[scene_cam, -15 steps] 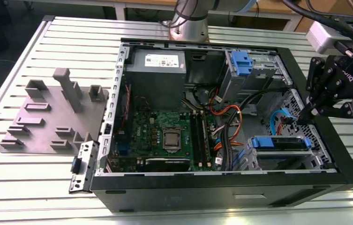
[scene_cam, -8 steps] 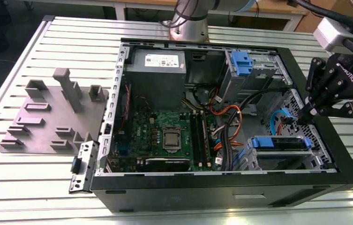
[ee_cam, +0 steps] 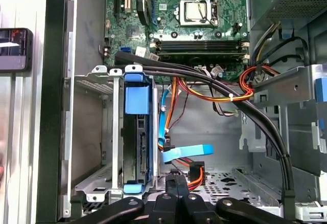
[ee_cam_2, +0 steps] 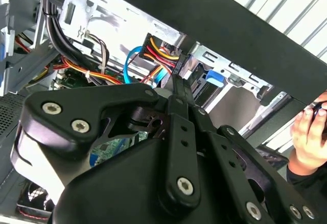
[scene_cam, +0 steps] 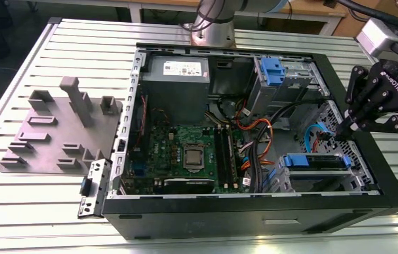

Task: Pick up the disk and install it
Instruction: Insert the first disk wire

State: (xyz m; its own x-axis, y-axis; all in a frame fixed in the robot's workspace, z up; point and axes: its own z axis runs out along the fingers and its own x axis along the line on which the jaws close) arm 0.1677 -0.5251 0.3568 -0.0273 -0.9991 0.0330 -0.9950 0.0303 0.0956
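Observation:
The disk (scene_cam: 316, 161) sits in the lower drive cage at the case's front corner, on the exterior view's right, blue carrier rail facing up. In the first wrist view the disk (ee_cam: 136, 132) stands edge-on between the cage's metal walls. My gripper (scene_cam: 342, 130) hangs just above and behind that cage, fingers pressed together and holding nothing. In the first wrist view the gripper (ee_cam: 177, 189) points at the orange-and-black power connector (ee_cam: 196, 174) and the flat blue data cable (ee_cam: 187, 154) beside the disk. In the second wrist view the gripper (ee_cam_2: 176, 81) almost touches the connector (ee_cam_2: 164, 50).
The open black computer case (scene_cam: 396, 198) lies on a slatted metal table (scene_cam: 36, 211). Inside are the motherboard (scene_cam: 184, 153), a grey power supply (scene_cam: 177, 71), an upper bay with a blue latch (scene_cam: 272, 71) and bundled cables (ee_cam: 204, 78). A grey fixture (scene_cam: 61, 132) lies outside. A person's hand (ee_cam_2: 309, 129) is nearby.

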